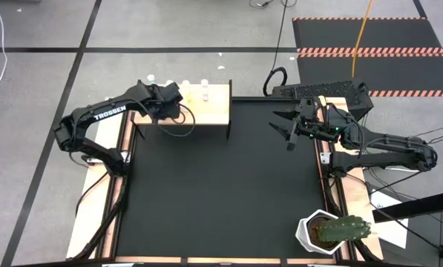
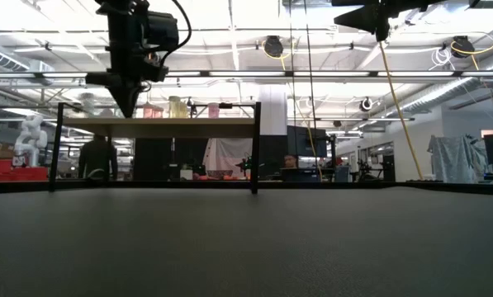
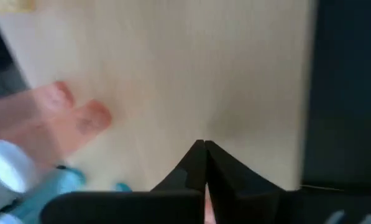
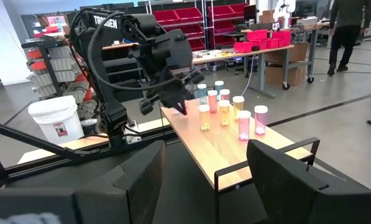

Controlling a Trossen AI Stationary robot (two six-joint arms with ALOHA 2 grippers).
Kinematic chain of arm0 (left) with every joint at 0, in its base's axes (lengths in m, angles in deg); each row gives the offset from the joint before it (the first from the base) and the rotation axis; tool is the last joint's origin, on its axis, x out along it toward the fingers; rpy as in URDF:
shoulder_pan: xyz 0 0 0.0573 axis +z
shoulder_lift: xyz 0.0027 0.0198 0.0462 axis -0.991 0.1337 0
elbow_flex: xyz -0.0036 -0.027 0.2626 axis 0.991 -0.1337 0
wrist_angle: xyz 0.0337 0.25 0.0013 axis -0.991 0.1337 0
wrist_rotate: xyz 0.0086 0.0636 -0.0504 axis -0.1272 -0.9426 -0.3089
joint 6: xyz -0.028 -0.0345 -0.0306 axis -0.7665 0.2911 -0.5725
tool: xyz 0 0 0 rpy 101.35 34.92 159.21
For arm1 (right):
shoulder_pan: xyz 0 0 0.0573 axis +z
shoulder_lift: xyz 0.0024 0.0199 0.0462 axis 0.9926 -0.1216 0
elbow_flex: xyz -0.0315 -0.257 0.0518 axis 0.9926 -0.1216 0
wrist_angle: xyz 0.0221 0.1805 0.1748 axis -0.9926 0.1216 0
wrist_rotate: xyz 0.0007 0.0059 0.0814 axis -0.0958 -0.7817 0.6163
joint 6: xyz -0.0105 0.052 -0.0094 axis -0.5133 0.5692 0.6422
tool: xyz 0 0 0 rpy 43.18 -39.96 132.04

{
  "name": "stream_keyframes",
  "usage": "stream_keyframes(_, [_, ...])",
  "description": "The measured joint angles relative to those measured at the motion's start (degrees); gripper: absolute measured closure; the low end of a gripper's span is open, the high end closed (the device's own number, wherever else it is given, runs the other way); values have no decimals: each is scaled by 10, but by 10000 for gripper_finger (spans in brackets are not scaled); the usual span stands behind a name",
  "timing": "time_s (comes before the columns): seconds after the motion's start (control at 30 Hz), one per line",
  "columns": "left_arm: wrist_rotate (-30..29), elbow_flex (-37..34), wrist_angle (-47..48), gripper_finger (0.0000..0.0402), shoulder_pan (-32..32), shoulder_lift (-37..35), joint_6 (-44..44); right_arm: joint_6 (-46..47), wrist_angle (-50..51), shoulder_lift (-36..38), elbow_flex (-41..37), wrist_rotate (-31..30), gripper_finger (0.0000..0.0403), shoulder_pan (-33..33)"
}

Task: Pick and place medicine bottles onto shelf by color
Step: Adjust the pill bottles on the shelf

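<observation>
The pale-wood shelf (image 1: 206, 110) stands on dark legs at the far left of the black mat; it also shows in the right wrist view (image 4: 229, 140). Several medicine bottles (image 4: 224, 112) with white caps and blue, pink or yellow bodies stand upright on its top. My left gripper (image 3: 204, 149) is shut with nothing between its fingers. It points down just over the shelf's left part (image 2: 126, 106), beside the bottles. My right gripper (image 1: 288, 127) hangs open in the air over the mat's far right, level and facing the shelf.
A white pot with a green cactus (image 1: 329, 231) stands at the near right corner. A dark keyboard (image 1: 321, 90) lies beyond the far right edge. The black mat (image 1: 221, 185) stretches between the arms. A person (image 4: 343, 31) walks in the room beyond.
</observation>
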Motion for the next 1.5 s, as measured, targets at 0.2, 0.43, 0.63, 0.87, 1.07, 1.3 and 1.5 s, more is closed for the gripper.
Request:
stream_keyframes(0.2, [3, 24, 77, 388, -49, -1, -109, 0, -2, 0, 0, 15, 179, 0])
stream_keyframes(0.43, [3, 149, 103, 370, -80, -1, -169, -9, -14, 0, 0, 15, 179, 0])
stream_keyframes(0.63, [3, 281, 112, 369, -75, -2, -223, 32, -12, 0, 0, 15, 179, 0])
stream_keyframes(0.87, [20, 303, 147, 353, -25, -2, -332, 78, 5, 0, 0, 15, 179, 0])
stream_keyframes(1.07, [70, 229, 230, 264, 27, -1, -230, 81, 6, 0, 0, 30, 179, 0])
stream_keyframes(1.3, [64, 113, 229, 178, 32, -1, 17, 81, 6, 0, 0, 44, 179, 0])
stream_keyframes(1.5, [11, 33, 203, 163, 31, -2, 94, 81, 26, 0, 0, 44, 179, 13])
